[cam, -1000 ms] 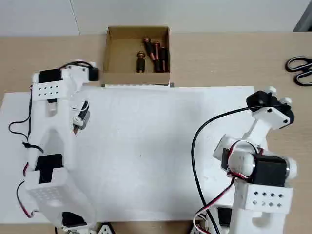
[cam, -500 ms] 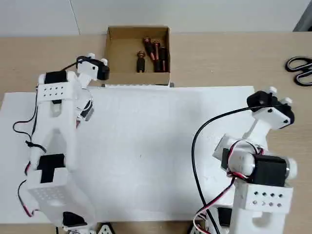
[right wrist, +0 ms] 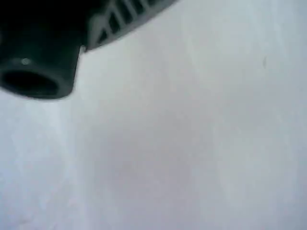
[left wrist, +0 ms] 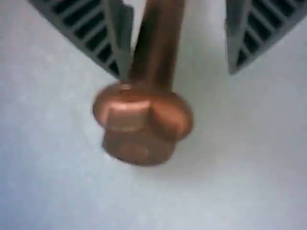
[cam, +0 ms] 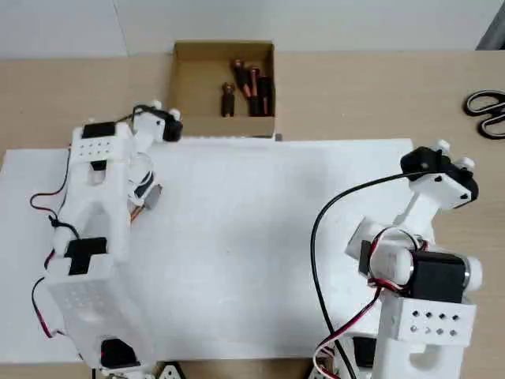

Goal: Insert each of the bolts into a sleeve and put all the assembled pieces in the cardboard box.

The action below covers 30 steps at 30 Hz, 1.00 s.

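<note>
Left claw [left wrist: 177, 72]: clamped on bolt [left wrist: 144, 124], shank end cut off. Right claw [right wrist: 64, 45]: grasping sleeve [right wrist: 36, 72], upper end hidden. Box [cam: 185, 87]: pieces [cam: 248, 87], count unclear.

A white sheet [cam: 260, 237] covers the wooden table [cam: 355, 87]; scissors [cam: 485, 110] lie aside.

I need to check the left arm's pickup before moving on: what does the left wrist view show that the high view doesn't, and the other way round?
Left wrist view: a copper bolt close up at the left gripper, its flanged hex head toward the camera. High view: the cardboard box with several assembled pieces inside, scissors at the far right of the table, and both arms over the work area. Shared: the white sheet under the work.
</note>
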Available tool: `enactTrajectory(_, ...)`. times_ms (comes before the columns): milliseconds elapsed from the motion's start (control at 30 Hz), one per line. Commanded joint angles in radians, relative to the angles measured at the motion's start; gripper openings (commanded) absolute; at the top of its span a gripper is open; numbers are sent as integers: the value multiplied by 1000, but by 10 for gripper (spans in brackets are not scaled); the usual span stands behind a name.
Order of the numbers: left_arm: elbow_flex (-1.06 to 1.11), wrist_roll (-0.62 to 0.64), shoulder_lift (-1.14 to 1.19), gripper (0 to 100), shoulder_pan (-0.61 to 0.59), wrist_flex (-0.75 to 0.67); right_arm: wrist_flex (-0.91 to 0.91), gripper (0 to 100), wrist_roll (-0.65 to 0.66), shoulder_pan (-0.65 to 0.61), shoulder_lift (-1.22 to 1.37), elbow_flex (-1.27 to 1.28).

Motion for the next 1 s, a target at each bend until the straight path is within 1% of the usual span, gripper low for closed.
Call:
enactTrajectory(0,-5,-5,2,133,3,-15,-2,3,-6,2,-5,-5)
enactTrajectory(267,-4,-20,-95,136,26,2,-2,3,-8,1,-5,-5)
enactTrajectory(500,-1,-20,-94,135,103,2,-2,3,-9,1,-5,-5)
enactTrajectory(600,-1,-20,-87,134,101,-15,-1,3,-9,1,-5,-5)
enactTrajectory(900,-7,-21,32,133,72,-46,-1,3,-11,1,-7,-5)
enactTrajectory(967,-7,-21,44,114,77,-57,-1,3,-11,1,-7,-5)
